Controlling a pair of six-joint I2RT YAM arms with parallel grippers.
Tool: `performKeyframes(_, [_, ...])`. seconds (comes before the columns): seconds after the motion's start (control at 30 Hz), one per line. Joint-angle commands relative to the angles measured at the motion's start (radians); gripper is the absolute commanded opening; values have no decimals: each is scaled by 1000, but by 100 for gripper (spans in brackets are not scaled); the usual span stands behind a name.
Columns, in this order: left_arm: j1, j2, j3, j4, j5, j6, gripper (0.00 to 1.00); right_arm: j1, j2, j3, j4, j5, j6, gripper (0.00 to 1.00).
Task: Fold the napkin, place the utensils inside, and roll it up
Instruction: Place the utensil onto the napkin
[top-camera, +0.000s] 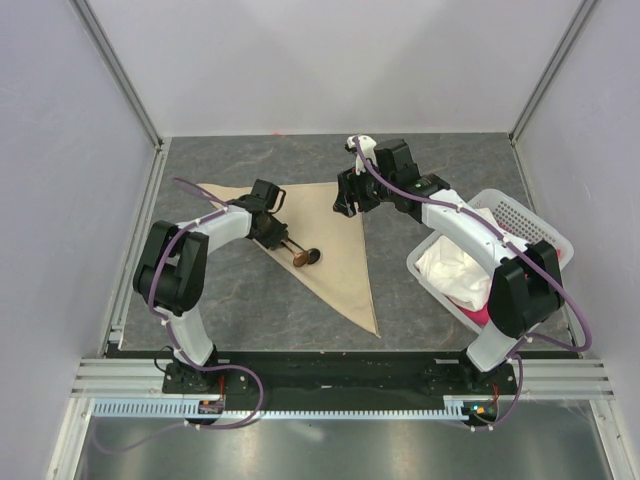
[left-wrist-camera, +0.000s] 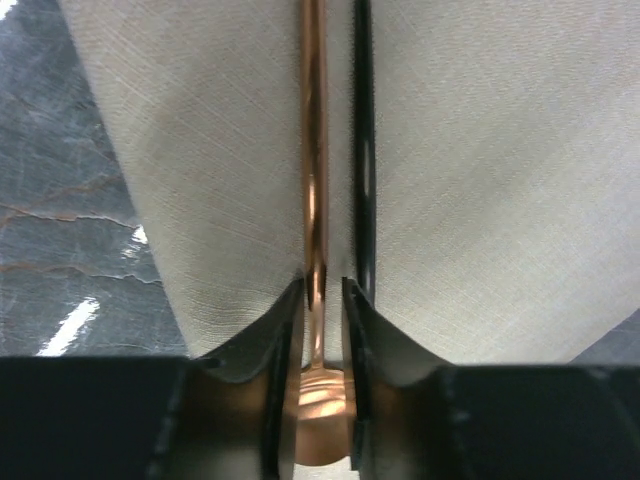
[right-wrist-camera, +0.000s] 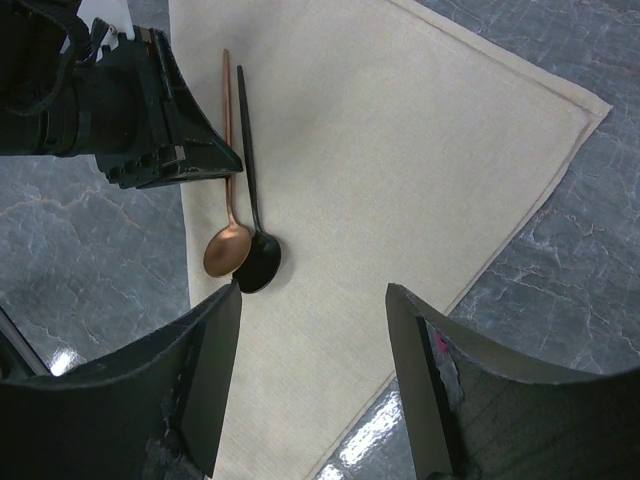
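Leftmost, the left hand (left-wrist-camera: 322, 292) sits low over the napkin (top-camera: 335, 240), its fingers narrowly parted either side of the copper spoon (right-wrist-camera: 228, 245) handle, with a slit showing on one side. The black spoon (right-wrist-camera: 258, 262) lies just beside it. The napkin is folded to a triangle and lies flat on the desk (top-camera: 250, 300). The right hand (right-wrist-camera: 313, 295) hovers above it, spread wide and empty. Far right, a white basket (top-camera: 525, 215) holds cloths.

place: robotics lab test cell | signs: white panel walls (top-camera: 330, 60) in aluminium frame posts (top-camera: 118, 70); left arm (top-camera: 180, 270) and right arm (top-camera: 520, 290) bolted to a base rail (top-camera: 330, 372); slotted cable duct (top-camera: 330, 408) along the near edge
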Motion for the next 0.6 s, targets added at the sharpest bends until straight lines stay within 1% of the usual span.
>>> performKeyframes(0.0, [-11, -17, 13, 20, 10, -26, 32, -2, -3, 8, 25, -15, 9, 69])
performKeyframes(0.13, [-11, -42, 19, 21, 14, -5, 51, -2, -8, 8, 22, -14, 10, 69])
performKeyframes(0.2, [-11, -53, 26, 21, 10, 15, 56, -3, -9, 8, 20, -12, 12, 69])
performKeyframes(0.23, [-11, -59, 29, 20, 10, 23, 62, -2, -9, 6, 19, -12, 13, 69])
performKeyframes(0.3, [-11, -86, 27, 23, 4, 37, 69, -2, -12, 3, 17, -14, 18, 69])
performKeyframes(0.33, [-11, -99, 27, 24, -1, 43, 74, -2, -20, 2, 16, -14, 23, 69])
performKeyframes(0.4, [-12, -138, 29, 30, -18, 70, 79, -3, -28, -7, 8, -17, 33, 69])
performKeyframes(0.43, [-11, -154, 27, 33, -29, 83, 84, 0, -41, -13, 6, -18, 36, 69])
performKeyframes(0.47, [-12, -193, 29, 36, -51, 95, 86, 0, -52, -24, 3, -20, 52, 69])
performKeyframes(0.53, [-9, -235, 24, 44, -73, 153, 90, 1, -87, -69, 0, -26, 75, 69])
performKeyframes(0.57, [-11, -257, 20, 47, -84, 208, 91, 7, -100, -90, 3, -38, 94, 69])
